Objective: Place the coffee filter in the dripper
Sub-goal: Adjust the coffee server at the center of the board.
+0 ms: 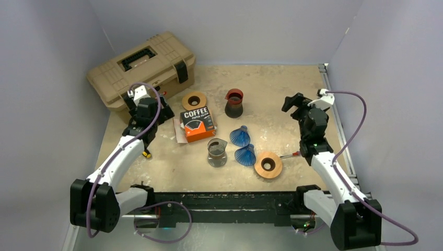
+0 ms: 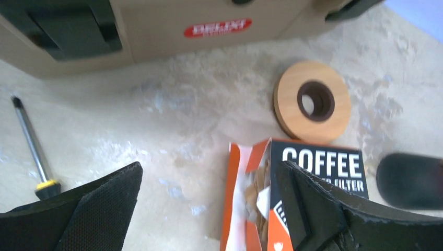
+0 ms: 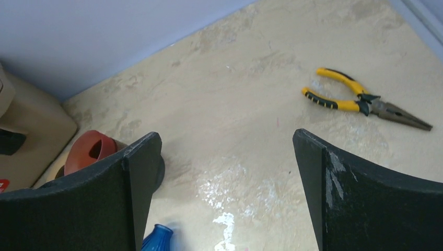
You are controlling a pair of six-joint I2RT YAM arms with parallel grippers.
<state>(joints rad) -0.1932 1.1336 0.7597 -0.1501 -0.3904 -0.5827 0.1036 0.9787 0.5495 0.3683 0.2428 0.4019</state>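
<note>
The left arm (image 1: 123, 154) reached forward from its base with the elbow low and the wrist tipped down over the desk (image 1: 282, 83), just in front of the tan toolbox (image 1: 141, 68). The left tool (image 2: 209, 180) stood wide with nothing between its fingers. In the wrist view one finger overlapped the near corner of the coffee filter box (image 2: 318, 164), though whether it touched the box could not be told. A screwdriver (image 2: 31, 144) lay on the desk off the other finger.

The right arm (image 1: 326, 167) rose from its base at the right edge, forearm leaning away and wrist lifted. The right tool (image 3: 225, 151) was also spread wide and empty, hanging above bare desk. A red-rimmed dark pitcher (image 3: 89, 151) showed past one finger and yellow-handled pliers (image 3: 360, 102) lay past the other.

The coffee filter box lay flat, nearer the left arm than the right, its black top printed COFFEE and its sides orange. The end facing the left tool was torn open, and brown paper filters (image 2: 253, 188) showed inside. A wooden ring (image 2: 312, 102) lay just beyond the box. Two blue drippers (image 1: 243, 145), ribbed cones, sat close together to the right of the box, beside a glass carafe (image 1: 217, 152), well apart from both tools
</note>
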